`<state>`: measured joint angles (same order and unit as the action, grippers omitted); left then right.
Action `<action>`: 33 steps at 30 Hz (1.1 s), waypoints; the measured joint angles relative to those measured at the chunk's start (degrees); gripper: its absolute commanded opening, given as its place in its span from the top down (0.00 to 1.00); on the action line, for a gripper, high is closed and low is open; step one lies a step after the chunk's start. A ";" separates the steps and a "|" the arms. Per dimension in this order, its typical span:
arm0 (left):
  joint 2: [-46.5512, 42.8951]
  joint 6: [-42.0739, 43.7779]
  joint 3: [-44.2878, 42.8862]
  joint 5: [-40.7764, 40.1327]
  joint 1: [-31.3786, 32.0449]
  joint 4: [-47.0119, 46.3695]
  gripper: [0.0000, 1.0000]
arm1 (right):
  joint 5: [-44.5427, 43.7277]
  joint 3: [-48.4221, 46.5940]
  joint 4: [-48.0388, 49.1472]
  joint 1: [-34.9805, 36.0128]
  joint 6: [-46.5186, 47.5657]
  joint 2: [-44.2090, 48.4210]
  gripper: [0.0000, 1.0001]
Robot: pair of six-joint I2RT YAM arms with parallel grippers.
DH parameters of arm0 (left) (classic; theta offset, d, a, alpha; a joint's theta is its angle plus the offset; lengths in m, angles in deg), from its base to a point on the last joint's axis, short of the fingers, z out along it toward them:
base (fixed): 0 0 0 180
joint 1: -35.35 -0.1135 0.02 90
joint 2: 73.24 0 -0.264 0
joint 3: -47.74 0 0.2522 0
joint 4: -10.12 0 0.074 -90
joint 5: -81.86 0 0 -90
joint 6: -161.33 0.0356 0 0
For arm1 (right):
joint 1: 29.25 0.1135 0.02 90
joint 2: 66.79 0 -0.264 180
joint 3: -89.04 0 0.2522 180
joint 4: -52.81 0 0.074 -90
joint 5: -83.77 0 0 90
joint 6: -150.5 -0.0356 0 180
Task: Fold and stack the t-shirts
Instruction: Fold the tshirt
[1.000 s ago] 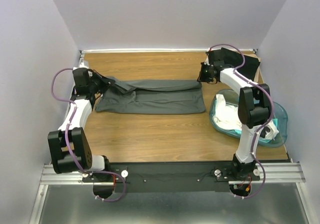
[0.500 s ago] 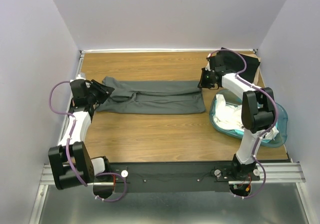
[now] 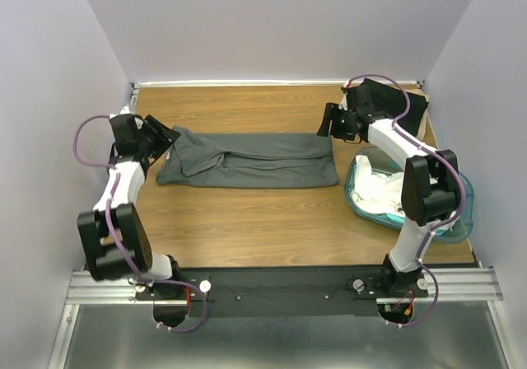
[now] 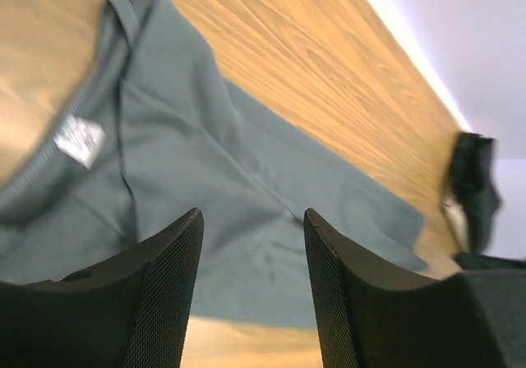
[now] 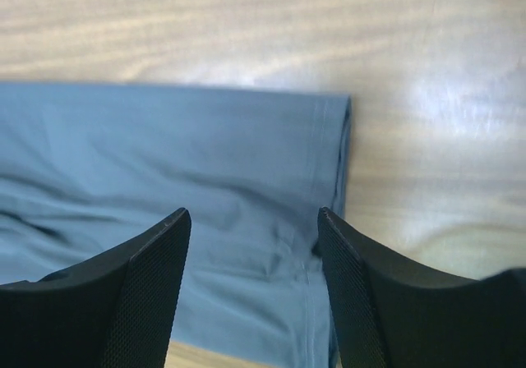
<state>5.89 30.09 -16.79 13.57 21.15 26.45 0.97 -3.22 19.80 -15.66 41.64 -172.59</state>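
On the wooden table (image 3: 247, 221), in its far half, the dark grey t-shirt (image 3: 255, 159) lies as a long flat band from left to right, folded along its length, with some creases and a loose flap near its left end. At the right side of the table stands the translucent teal tub (image 3: 463, 189), and white t-shirts (image 3: 377, 191) lie crumpled inside it. In the far right corner, behind the right arm, the black t-shirt (image 3: 414, 105) lies on something beige, partly hidden by the arm and its cable. The left gripper (image 3: 165, 134) is at the left end of the grey shirt, over the collar part; in the left wrist view its two fingers stand wide apart and nothing is held between them, only the cloth below is seen. The right gripper (image 3: 326, 127) is at the far right corner of the same shirt; its fingers are also spread and hold nothing, and the hem edge of the shirt runs between them in the right wrist view. Whether the fingertips of either gripper touch the cloth, I cannot tell. A small white label (image 4: 80, 138) shows inside the collar.
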 measured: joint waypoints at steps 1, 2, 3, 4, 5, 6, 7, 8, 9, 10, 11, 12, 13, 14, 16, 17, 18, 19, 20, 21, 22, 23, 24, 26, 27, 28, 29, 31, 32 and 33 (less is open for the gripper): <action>2.67 1.40 -1.70 -0.59 0.00 0.04 0.39 | -0.13 -0.79 0.11 0.00 -0.09 -0.48 0.32; 5.11 2.47 -3.19 -0.98 -0.02 0.09 0.39 | -0.20 -1.55 0.28 0.00 -0.17 -1.14 0.32; 6.78 3.48 -4.24 -1.31 -0.04 0.13 0.39 | -0.28 -2.29 0.37 0.00 -0.20 -1.95 0.34; 8.98 4.44 -5.77 -1.57 -0.04 0.17 0.39 | -0.33 -3.08 0.37 -0.04 -0.26 -3.02 0.36; 10.82 5.20 -7.06 -1.73 -0.07 0.07 0.39 | -0.35 -3.76 0.37 -0.04 -0.35 -3.89 0.39; 12.76 5.86 -8.20 -1.81 -0.07 -0.07 0.39 | -0.35 -4.44 0.37 -0.07 -0.39 -4.94 0.41; 14.97 6.60 -9.53 -2.03 -0.09 -0.24 0.39 | -0.33 -5.25 0.39 -0.11 -0.50 -6.14 0.41; 16.79 7.19 -10.62 -2.19 -0.09 -0.33 0.38 | -0.33 -5.92 0.39 -0.22 -0.57 -7.32 0.42; 18.95 7.69 -11.69 -2.23 -0.09 -0.44 0.38 | -0.33 -6.47 0.33 -0.33 -0.59 -8.13 0.42; 20.48 8.09 -12.63 -2.23 -0.09 -0.66 0.39 | -0.31 -6.97 0.35 -0.50 -0.59 -9.05 0.42; 22.14 8.50 -13.70 -2.34 -0.11 -0.74 0.39 | -0.28 -7.58 0.28 -0.59 -0.61 -9.92 0.42; 23.65 8.76 -14.71 -2.34 -0.09 -0.81 0.39 | -0.26 -7.82 0.33 -0.66 -0.59 -10.25 0.42; 25.40 9.01 -15.89 -2.38 -0.09 -0.87 0.39 | -0.24 -8.41 0.26 -0.85 -0.61 -10.99 0.42; 26.49 9.16 -16.74 -2.40 -0.11 -0.85 0.38 | -0.24 -8.76 0.35 -1.01 -0.63 -11.43 0.42; 29.20 9.75 -19.08 -2.40 -0.11 -1.11 0.38 | -0.11 -9.66 0.42 -1.51 -0.63 -12.41 0.42; 30.34 9.94 -20.09 -2.40 -0.11 -1.11 0.39 | -0.04 -9.73 0.39 -1.66 -0.63 -12.55 0.42; 31.23 10.08 -20.90 -2.40 -0.11 -1.16 0.39 | 0.02 -9.86 0.37 -1.81 -0.66 -12.79 0.42; 31.87 10.21 -21.64 -2.38 -0.11 -1.14 0.39 | 0.15 -10.05 0.35 -2.10 -0.68 -13.09 0.42; 33.07 10.40 -23.02 -2.40 -0.11 -1.25 0.39 | 0.20 -10.19 0.37 -2.32 -0.76 -13.31 0.42; 34.05 10.56 -23.87 -2.40 -0.11 -1.33 0.39 | 0.24 -10.36 0.39 -2.47 -0.81 -13.57 0.42; 34.64 10.62 -24.41 -2.40 -0.11 -1.36 0.38 | 0.35 -10.40 0.39 -2.58 -0.85 -13.75 0.43; 35.30 10.78 -24.96 -2.43 -0.11 -1.42 0.38 | 0.39 -10.40 0.35 -2.69 -0.87 -13.84 0.43; 35.89 10.86 -25.38 -2.43 -0.11 -1.44 0.38 | 0.44 -10.40 0.39 -2.78 -1.01 -13.94 0.43; 36.92 11.06 -26.18 -2.43 -0.11 -1.44 0.38 | 0.57 -10.43 0.39 -2.93 -1.05 -14.23 0.44; 37.44 11.17 -26.56 -2.45 -0.11 -1.44 0.38 | 0.59 -10.49 0.44 -2.95 -1.07 -14.56 0.47; 38.10 11.28 -27.10 -2.45 -0.11 -1.44 0.38 | 0.61 -10.49 0.48 -2.97 -1.07 -14.78 0.48; 38.84 11.37 -27.65 -2.43 -0.11 -1.49 0.38 | 0.66 -10.58 0.48 -3.04 -1.07 -15.28 0.50; 40.39 11.47 -28.85 -2.43 -0.11 -1.57 0.38 | 0.96 -10.99 0.52 -3.13 -1.18 -16.63 0.53; 41.13 11.52 -29.49 -2.45 -0.11 -1.62 0.38 | 1.05 -11.15 0.55 -3.17 -1.22 -17.11 0.54; 41.59 11.54 -29.75 -2.45 -0.11 -1.64 0.38 | 1.18 -11.26 0.72 -3.17 -1.22 -17.57 0.54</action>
<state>47.49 41.63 -46.54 11.13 21.04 24.81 2.15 -14.47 20.52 -18.83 40.42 -190.16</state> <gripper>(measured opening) 0.619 0.478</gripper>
